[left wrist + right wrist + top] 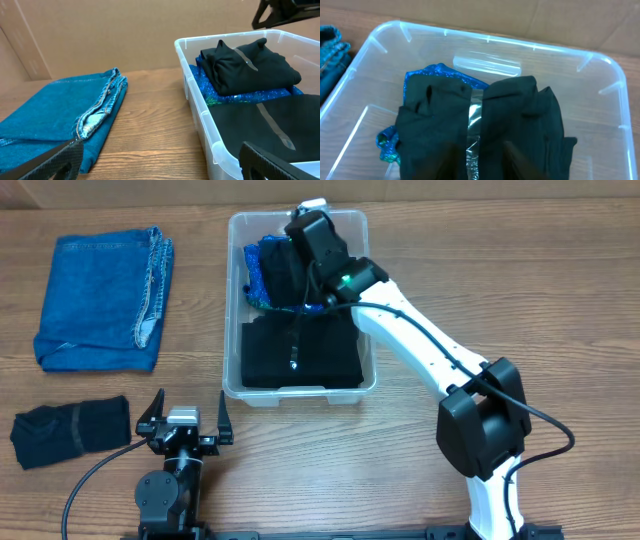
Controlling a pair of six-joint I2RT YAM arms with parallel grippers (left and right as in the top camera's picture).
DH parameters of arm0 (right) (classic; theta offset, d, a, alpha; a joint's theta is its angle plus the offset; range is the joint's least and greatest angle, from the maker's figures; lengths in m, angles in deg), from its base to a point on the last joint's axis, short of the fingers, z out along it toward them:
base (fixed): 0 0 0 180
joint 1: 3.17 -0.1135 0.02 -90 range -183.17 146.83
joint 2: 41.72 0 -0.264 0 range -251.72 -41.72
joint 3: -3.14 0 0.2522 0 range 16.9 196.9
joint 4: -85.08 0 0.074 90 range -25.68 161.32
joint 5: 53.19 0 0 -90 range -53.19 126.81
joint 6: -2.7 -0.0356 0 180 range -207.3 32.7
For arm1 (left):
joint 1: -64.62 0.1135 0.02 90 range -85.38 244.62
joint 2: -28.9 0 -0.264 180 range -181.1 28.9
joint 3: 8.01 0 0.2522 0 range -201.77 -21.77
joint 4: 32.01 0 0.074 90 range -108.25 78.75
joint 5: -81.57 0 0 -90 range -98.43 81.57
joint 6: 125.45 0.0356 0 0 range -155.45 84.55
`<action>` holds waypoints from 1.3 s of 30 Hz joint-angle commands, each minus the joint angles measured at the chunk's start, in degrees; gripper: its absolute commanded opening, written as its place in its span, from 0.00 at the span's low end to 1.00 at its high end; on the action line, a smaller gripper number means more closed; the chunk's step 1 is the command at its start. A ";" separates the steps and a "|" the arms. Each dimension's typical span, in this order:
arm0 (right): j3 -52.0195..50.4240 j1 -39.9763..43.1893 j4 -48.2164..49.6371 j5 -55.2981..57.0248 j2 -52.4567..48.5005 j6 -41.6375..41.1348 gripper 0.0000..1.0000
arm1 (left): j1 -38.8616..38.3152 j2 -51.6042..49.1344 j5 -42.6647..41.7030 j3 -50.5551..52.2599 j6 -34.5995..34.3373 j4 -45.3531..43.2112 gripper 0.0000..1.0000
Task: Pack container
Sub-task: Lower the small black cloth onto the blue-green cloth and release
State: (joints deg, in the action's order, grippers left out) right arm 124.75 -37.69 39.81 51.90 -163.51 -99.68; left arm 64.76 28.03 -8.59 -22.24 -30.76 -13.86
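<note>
The clear container [232, 300] stands mid-table. Inside, a black folded garment [300, 358] lies at the front. At the back, a black garment with a silver stripe [520, 115] rests on a blue glittery cloth [435, 75]. My right gripper [482, 160] hovers low over that striped garment, its blurred fingers apart on either side of the stripe; in the overhead view it [305, 240] is above the bin's back half. My left gripper [185, 420] is open and empty over the table by the bin's front left corner [200, 107].
Folded blue jeans [100, 300] lie at the far left and also show in the left wrist view [60, 110]. A small folded black garment [70, 432] lies at the front left. The right arm's base [433, 531] stands at the front right.
</note>
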 commanded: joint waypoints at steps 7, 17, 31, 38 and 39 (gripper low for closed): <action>1.44 0.96 9.68 -11.52 -9.66 0.55 0.18 | 0.37 0.59 0.59 0.20 0.48 -0.07 1.00; 2.16 1.11 10.32 -13.73 -13.33 0.39 0.22 | 0.37 0.59 0.59 0.20 0.48 -0.07 1.00; 24.96 10.38 -22.47 -13.33 9.44 0.22 1.00 | 0.37 0.59 0.59 0.20 0.48 -0.07 1.00; 24.92 27.06 -35.15 -13.05 14.86 -6.01 1.00 | 0.37 0.59 0.59 0.20 0.48 -0.07 1.00; 24.85 29.42 -36.79 -13.05 14.67 -6.86 1.00 | 0.37 0.59 0.59 0.20 0.48 -0.07 1.00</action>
State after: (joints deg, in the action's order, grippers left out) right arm 149.98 -14.02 6.24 38.39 -147.19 -102.39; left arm 64.76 28.05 -8.59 -22.24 -30.76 -13.84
